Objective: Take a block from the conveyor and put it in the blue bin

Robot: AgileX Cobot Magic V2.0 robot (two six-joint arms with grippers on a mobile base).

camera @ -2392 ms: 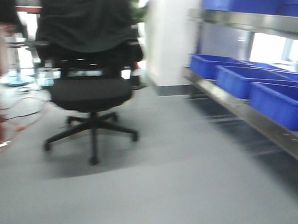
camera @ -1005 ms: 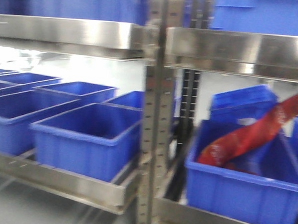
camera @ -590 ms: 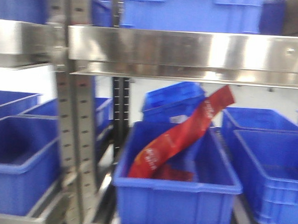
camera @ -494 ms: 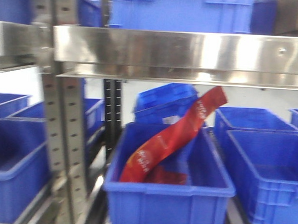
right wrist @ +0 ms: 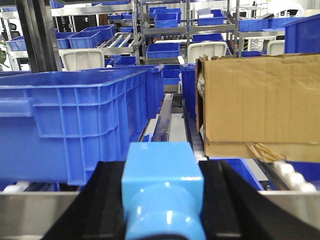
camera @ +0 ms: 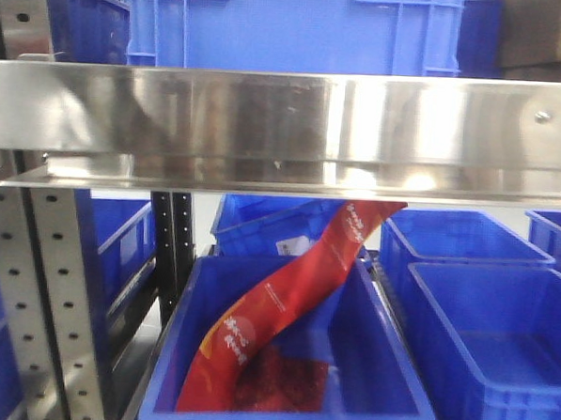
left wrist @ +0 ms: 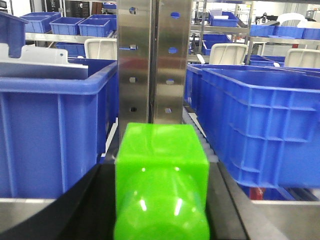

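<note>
Above the blue bin runs a steel shelf.

White and yellow lettering is spotted running along the red packet that leans in the blue bin, but it is too blurred to be read. No other writing can be made out in any view.

Setting: a warehouse-type storeroom or logistics hall. Evidence: stainless-steel racking on perforated uprights, with rows of identical blue plastic bins on each level. The wrist views show more racks of bins receding behind. One cardboard carton sits on a shelf, and one red packet is stored in a bin.
</note>
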